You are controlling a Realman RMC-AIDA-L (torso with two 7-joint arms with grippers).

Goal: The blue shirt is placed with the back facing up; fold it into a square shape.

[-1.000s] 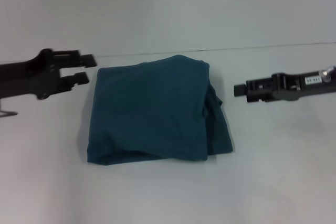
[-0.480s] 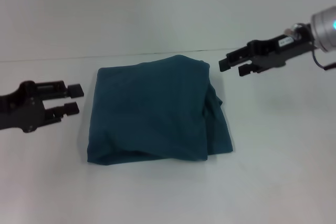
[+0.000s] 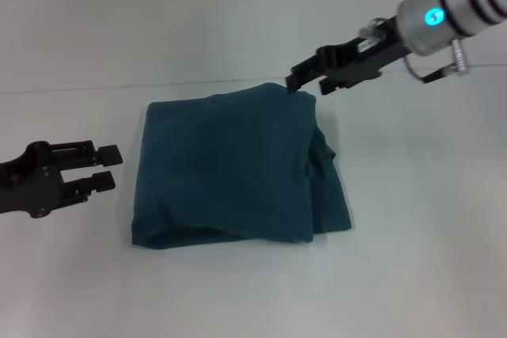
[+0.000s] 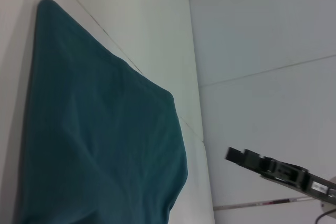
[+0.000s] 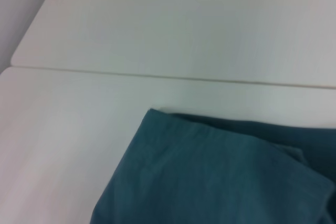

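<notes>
The blue shirt (image 3: 230, 172) lies folded into a rough square in the middle of the white table, plain side up, with some bunched layers along its right edge. My left gripper (image 3: 111, 168) is open and empty, raised over the table a little to the left of the shirt. My right gripper (image 3: 307, 83) is open and empty, raised over the shirt's far right corner. The shirt also shows in the left wrist view (image 4: 94, 145), with the right gripper (image 4: 247, 158) beyond it, and in the right wrist view (image 5: 220, 177).
The white table (image 3: 412, 259) extends around the shirt on all sides. A seam line (image 3: 95, 87) runs across the table just behind the shirt. A pale wall stands behind the table.
My right gripper has swung left, from beside the shirt's right edge to over its far right corner. My left gripper has drawn back towards me, away from the far left corner.
</notes>
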